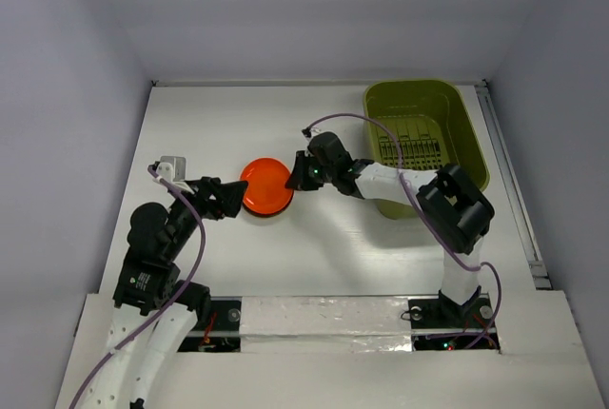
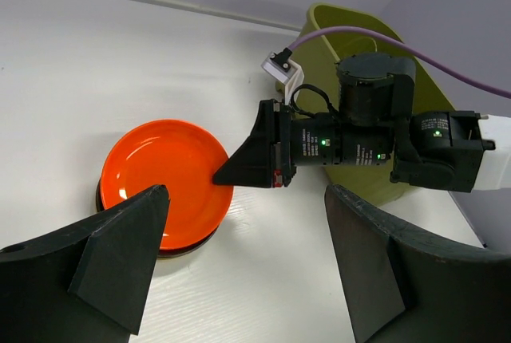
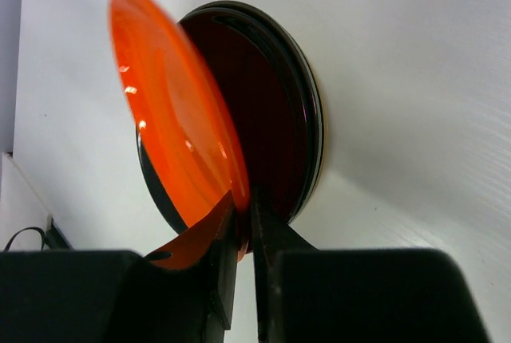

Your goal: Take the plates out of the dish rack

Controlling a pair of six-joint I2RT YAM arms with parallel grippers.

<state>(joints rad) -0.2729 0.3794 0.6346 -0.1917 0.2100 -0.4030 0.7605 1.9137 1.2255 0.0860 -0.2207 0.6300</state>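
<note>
The orange-red plate (image 1: 265,185) is over a stack of plates at the table's middle. My right gripper (image 1: 298,176) is shut on its right rim. In the right wrist view this plate (image 3: 168,120) tilts away from the black plate (image 3: 271,112) under it, its rim pinched between the fingers of my right gripper (image 3: 243,203). My left gripper (image 1: 233,198) stands open just left of the stack, holding nothing. In its wrist view the left gripper (image 2: 246,195) has wide-apart jaws framing the plate (image 2: 164,175) and the right gripper (image 2: 227,175). The olive-green dish rack (image 1: 419,86) sits at the back right.
The dish rack (image 2: 335,32) rises behind the right arm in the left wrist view. The right arm's forearm (image 1: 381,181) stretches leftward across the rack's near corner. Grey walls close the table's back and sides.
</note>
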